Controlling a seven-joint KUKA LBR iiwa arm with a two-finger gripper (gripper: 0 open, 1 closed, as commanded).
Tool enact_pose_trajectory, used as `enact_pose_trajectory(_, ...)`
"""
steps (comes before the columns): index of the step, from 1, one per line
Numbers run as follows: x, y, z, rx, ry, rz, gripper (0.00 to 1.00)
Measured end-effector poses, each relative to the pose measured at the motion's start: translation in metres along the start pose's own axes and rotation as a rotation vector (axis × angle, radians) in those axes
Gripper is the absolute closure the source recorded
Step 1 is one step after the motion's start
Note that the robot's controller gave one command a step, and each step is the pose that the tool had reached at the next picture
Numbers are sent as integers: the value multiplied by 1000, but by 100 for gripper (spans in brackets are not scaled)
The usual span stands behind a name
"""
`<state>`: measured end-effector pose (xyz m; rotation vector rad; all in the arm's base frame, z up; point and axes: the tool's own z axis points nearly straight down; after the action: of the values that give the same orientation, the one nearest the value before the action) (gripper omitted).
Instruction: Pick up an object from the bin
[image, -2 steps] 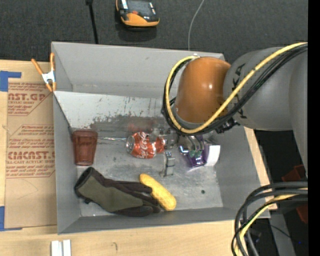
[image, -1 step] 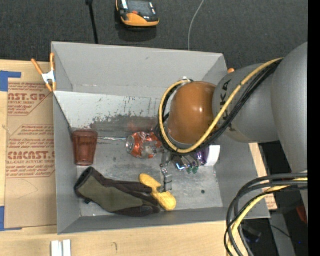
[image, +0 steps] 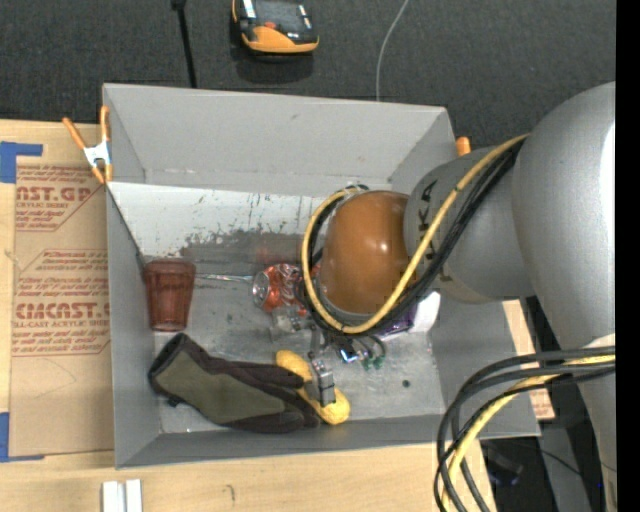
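Camera view runs, from the left of the grey bin: one reddish see-through cup on its side near the left wall; one dark olive glove with yellow fingertips, lying along the near wall; one crushed clear-and-red plastic thing in the middle; and one purple-and-white thing, largely covered by the arm.

The hand stands over the yellow fingertips of the glove, right at their surface; whether it is apart or together I cannot tell, and nothing can be seen lifted.

The yellow shape is the soft finger end of the glove, so it could slip out of a pinch. This end, taken across the width, looks the best hold. The dark part beside it is the same glove and will come up with it.
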<state>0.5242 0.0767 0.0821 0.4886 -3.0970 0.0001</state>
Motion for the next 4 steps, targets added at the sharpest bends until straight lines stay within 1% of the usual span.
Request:
enact_pose_trajectory(1,7,16,12,0,-9,-56,100)
enact_pose_trajectory(2,7,16,12,0,-9,-56,100)
enact_pose_trajectory(3,-1,18,-30,0,-4,-79,100)
enact_pose_trajectory(4,4,8,-62,1,-9,-75,100)
